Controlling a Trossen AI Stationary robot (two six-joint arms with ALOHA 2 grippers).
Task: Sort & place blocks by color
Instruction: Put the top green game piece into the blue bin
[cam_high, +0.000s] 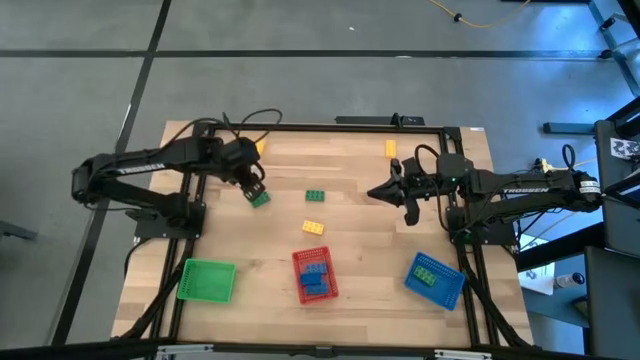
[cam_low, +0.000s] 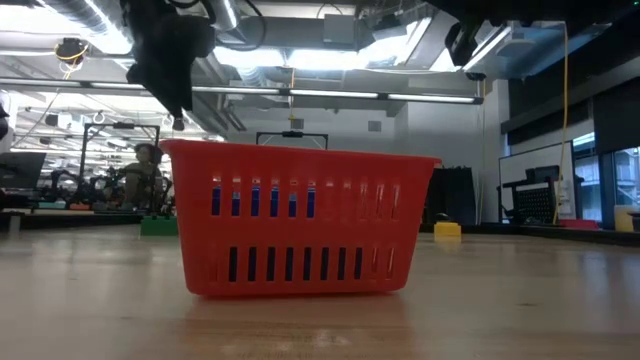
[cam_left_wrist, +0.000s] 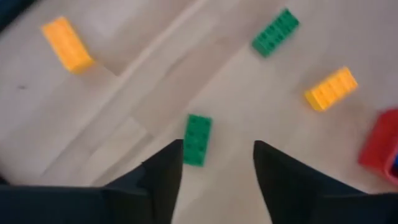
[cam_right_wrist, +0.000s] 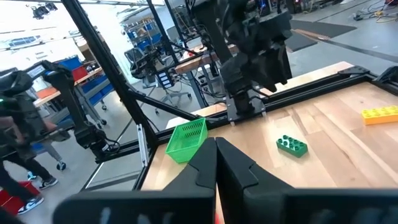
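the left gripper (cam_left_wrist: 211, 171), jaws parted and empty, hovers above a green block (cam_left_wrist: 198, 139) near the tabletop's left edge. light, rigid, slick plastic: pinch its 2 long sides.

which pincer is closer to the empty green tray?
Left. The left pincer hangs over a green block, up-table of the green tray on the same side. The right pincer sits across the table, past the red tray.
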